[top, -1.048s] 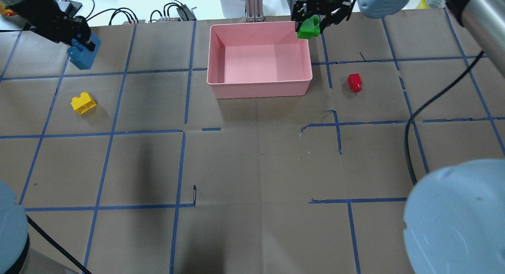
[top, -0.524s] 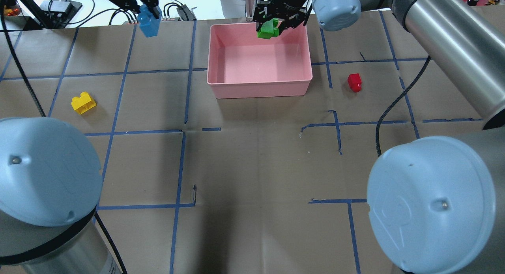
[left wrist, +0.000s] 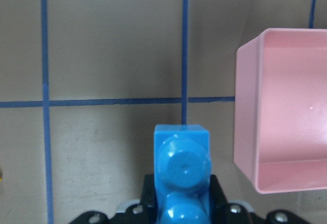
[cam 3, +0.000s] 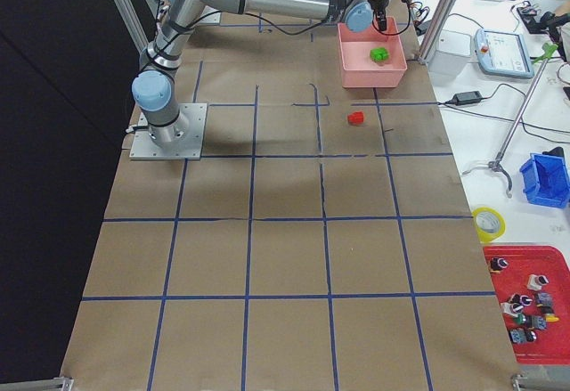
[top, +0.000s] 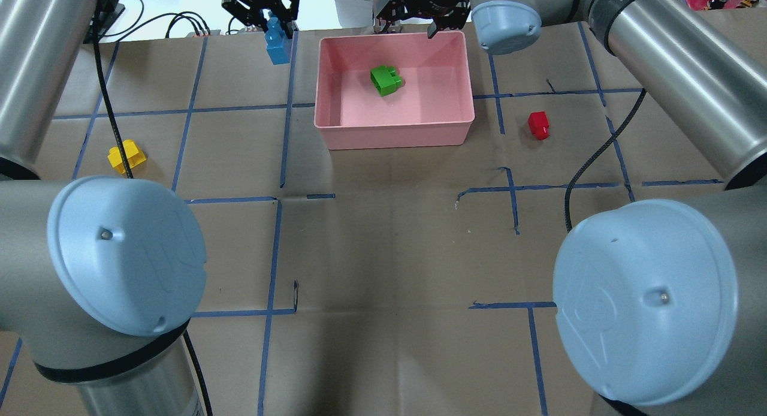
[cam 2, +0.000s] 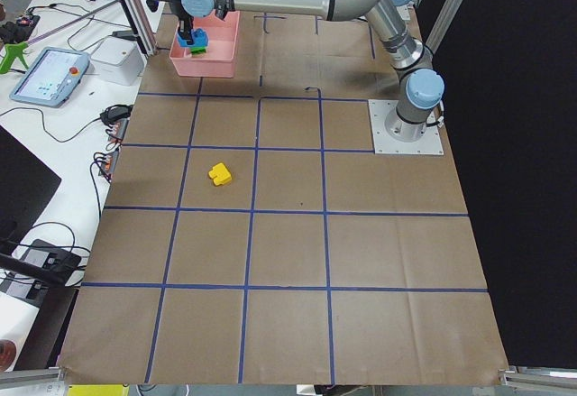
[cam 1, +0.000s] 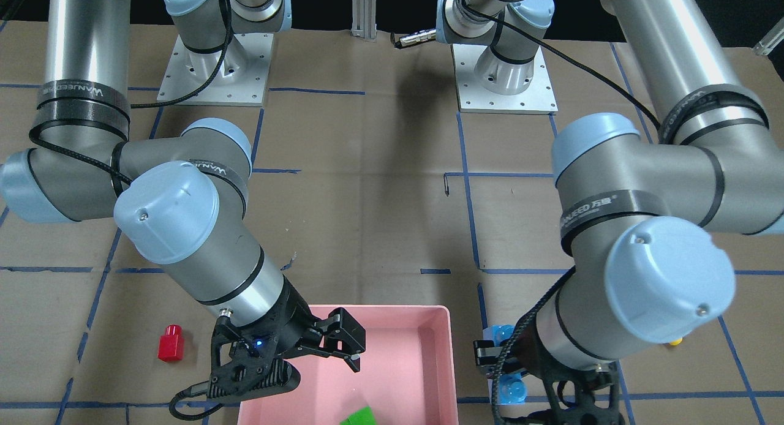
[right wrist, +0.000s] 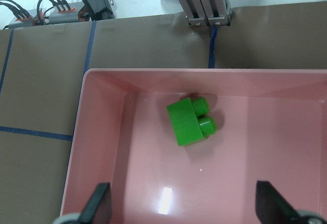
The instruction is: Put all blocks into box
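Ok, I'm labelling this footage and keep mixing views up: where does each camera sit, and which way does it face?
Front-facing: across the table, facing the robot, steeply down; both arms.
Overhead: behind the robot's shoulders, forward and down; both elbows near, box beyond.
Left side: table's left end, along it; left arm nearer.
Right side: opposite end; right arm nearer.
Left wrist: down past its held blue block.
Right wrist: down into the box; open right gripper, green block.
Shared: both wrists see the box.
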{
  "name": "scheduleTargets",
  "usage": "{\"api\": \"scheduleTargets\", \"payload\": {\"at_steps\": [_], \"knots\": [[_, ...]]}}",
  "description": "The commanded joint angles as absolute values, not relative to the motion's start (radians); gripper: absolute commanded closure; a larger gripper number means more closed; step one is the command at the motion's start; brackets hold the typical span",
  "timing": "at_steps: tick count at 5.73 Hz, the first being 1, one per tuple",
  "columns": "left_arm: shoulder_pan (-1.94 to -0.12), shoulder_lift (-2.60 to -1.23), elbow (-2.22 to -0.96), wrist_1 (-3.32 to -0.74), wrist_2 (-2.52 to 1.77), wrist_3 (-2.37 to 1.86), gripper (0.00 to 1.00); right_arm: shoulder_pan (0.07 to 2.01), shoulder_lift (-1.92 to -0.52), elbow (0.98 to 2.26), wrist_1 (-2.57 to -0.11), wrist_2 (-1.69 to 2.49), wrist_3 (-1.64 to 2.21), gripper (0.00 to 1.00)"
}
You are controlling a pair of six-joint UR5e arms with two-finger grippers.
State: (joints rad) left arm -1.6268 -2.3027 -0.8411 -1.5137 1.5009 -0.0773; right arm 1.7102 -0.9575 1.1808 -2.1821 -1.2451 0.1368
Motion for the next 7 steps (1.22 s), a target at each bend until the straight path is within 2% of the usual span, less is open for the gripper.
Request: {"api": "scheduleTargets", "payload": {"at_steps": [1,4,5,6,7], "knots": [[-1.699,-2.362,-0.839,-1.439,1.537,-0.174,1.00,1.645,-1.015,1.219,-2.136,-1.357,0.047,0.00],[-1.802,-2.434,-0.845,-1.332,1.552,-0.302,1.00,1.435,-1.178,1.366,-2.019,-1.435,-0.242,0.00],[-1.804,-2.439,-0.848,-1.321,1.551,-0.301,0.81,1.415,-1.170,1.415,-2.043,-1.557,-0.318,0.01],[-1.802,-2.439,-0.856,-1.242,1.552,-0.295,0.01,1.410,-1.163,1.508,-2.136,-1.568,-0.305,0.01],[-1.799,-2.428,-0.856,-1.233,1.554,-0.293,0.00,1.411,-1.152,1.598,-2.258,-1.556,-0.304,0.01]]}}
